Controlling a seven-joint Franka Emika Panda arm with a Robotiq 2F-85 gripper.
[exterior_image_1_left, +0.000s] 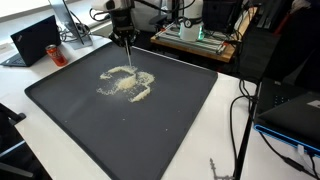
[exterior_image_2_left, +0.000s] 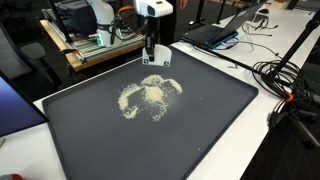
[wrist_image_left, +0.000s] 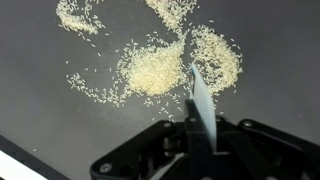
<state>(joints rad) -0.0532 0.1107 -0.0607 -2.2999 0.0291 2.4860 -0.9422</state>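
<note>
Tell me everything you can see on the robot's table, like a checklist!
Surface: a dark tray with a raised rim, on a white table.
Job's things: pale grains scattered in loose patches on the tray; a thin flat blade with its tip in the air above the heaps.
Clutter: a red can beside a laptop, off the tray.
Grippers: gripper shut on the thin flat blade, above the grains.
Cables: black cables looped beside the tray.
Surroundings: a wooden shelf with electronics behind the arm.
</note>
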